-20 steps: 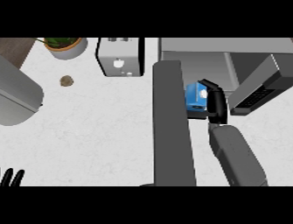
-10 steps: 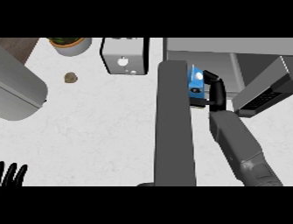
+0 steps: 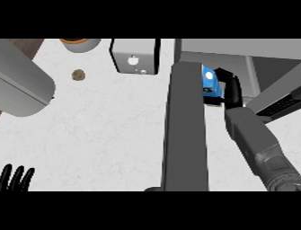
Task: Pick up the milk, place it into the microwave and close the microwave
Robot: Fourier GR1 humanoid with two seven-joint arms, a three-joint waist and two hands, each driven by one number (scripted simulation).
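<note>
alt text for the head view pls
The right black robot hand curls round a blue milk carton beside the open dark grey microwave door. The left black robot hand rests open at the lower left of the white speckled counter.

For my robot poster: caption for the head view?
Black right hand holds blue milk carton beside grey open microwave door.

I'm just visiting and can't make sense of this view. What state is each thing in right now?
Milk carton: held at the microwave's opening, behind the door's edge.
Microwave door: open, swung out toward the robot.
Right hand: curled round the milk carton.
Left hand: open, fingers up, resting at the lower left edge.
Toaster: upright on the counter, slots not visible.
</note>
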